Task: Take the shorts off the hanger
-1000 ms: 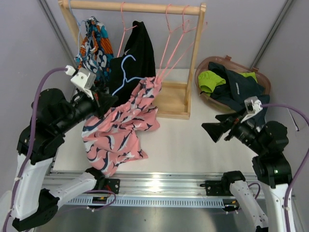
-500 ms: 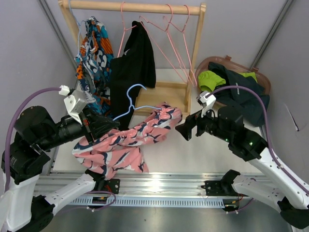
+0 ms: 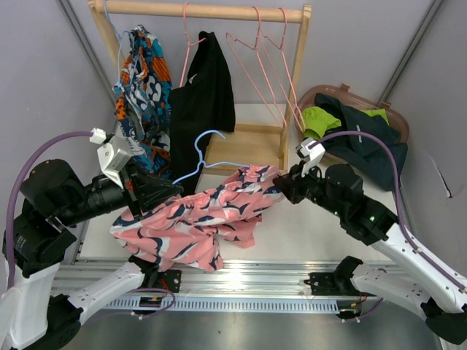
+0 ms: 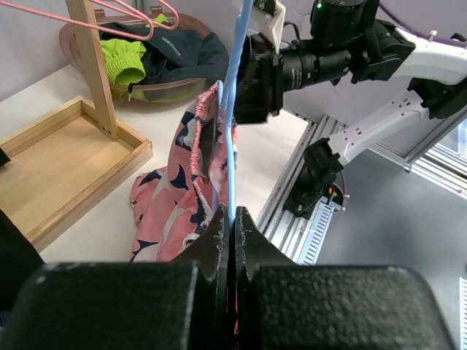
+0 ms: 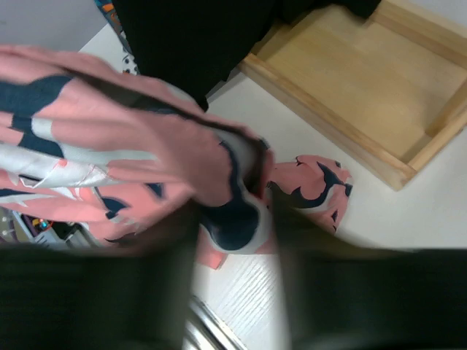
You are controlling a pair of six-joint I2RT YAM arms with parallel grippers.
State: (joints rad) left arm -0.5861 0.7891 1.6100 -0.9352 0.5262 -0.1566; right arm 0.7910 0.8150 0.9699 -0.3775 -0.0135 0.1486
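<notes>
The pink shorts (image 3: 191,221) with navy-and-white print hang stretched between my two grippers above the table, still threaded on a light blue hanger (image 3: 208,143). My left gripper (image 3: 165,191) is shut on the hanger's wire (image 4: 235,109), fingertips pressed together around it (image 4: 232,216). At the shorts' right end my right gripper (image 3: 281,186) is closing on the waistband; in the right wrist view the bunched pink fabric (image 5: 182,153) sits between its blurred fingers (image 5: 312,277). Black shorts (image 3: 204,87) and multicolour shorts (image 3: 142,73) hang on the rack.
The wooden rack (image 3: 197,10) stands at the back, its base tray (image 3: 248,149) just behind the pink shorts, with empty pink hangers (image 3: 263,58) on the rail. A brown basket (image 3: 398,120) at the right holds lime green (image 3: 319,120) and charcoal (image 3: 365,138) shorts.
My left arm pulled the hanger and pink shorts further toward the front. The right arm swung in from the right, and its open jaws are closing on the waistband.
</notes>
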